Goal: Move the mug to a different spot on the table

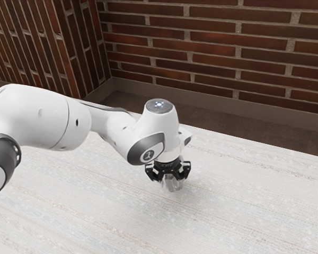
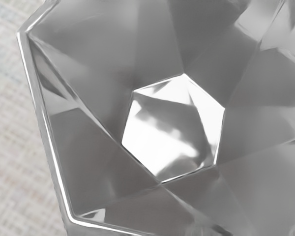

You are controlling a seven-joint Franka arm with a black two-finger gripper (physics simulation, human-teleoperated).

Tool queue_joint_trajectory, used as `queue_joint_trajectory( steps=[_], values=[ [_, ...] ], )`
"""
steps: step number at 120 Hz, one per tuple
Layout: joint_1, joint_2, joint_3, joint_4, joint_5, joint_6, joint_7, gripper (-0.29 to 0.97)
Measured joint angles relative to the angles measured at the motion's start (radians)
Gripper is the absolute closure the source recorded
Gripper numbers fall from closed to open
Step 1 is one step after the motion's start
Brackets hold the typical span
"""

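The pale table (image 1: 254, 201) is standing before a brick wall (image 1: 212, 47). The arm (image 1: 42, 121) is reaching in from nine o'clock in the exterior view, its gripper (image 1: 170, 183) hanging low near the table's middle. The faceted mug (image 1: 173, 186) is showing at the gripper's six o'clock, mouth opening toward the wrist camera (image 2: 172, 132); whether the gripper is clasping it I cannot tell

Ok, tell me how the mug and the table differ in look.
The mug is glossy grey with bright reflections; the table is matt off-white with faint streaks. The mug's inside is angular facets; the table is flat. Neither has strong colour.
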Motion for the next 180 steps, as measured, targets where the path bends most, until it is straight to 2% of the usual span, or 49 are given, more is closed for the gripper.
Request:
queue_joint_trajectory(
  steps=[72, 126, 144, 180],
  values=[
    [-0.005, -0.008, -0.002, -0.030, 0.008, 0.034, 0.037, 0.54],
    [-0.012, -0.015, -0.001, -0.033, 0.055, 0.033, 0.051, 0.65],
    [-0.013, -0.015, -0.001, -0.033, 0.092, 0.026, 0.045, 0.71],
    [-0.014, -0.023, 0.001, -0.031, 0.121, 0.017, 0.025, 0.75]
  ],
)
